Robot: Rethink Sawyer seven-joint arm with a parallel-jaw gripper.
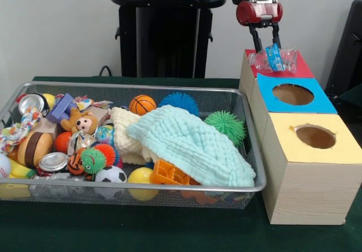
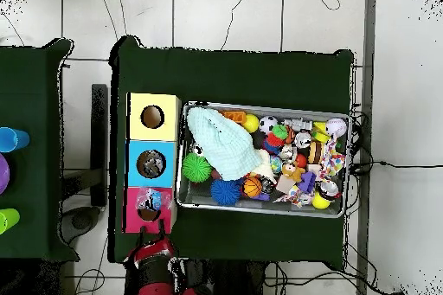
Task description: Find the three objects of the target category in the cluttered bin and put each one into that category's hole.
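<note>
A crumpled clear plastic bottle (image 1: pixel 275 59) with a blue label lies on top of the red box (image 1: pixel 301 69), over its hole. My gripper (image 1: pixel 266 47) hangs tilted above it, fingers apart, tips just at the bottle's upper side. From overhead the bottle (image 2: pixel 152 200) covers only the upper part of the hole of the red box (image 2: pixel 135 219), and the gripper (image 2: pixel 156 238) sits at that box's lower edge. The wire bin (image 1: pixel 257 167) beside the boxes is full of toys, balls and crushed cans (image 1: pixel 52 161).
A blue box (image 1: pixel 322 103) and a yellow box (image 1: pixel 342 153), each with a round hole, stand in line with the red one. A pale green towel (image 1: pixel 192 144) covers the bin's right half, with spiky green (image 1: pixel 225 124) and blue (image 1: pixel 179 101) balls behind it.
</note>
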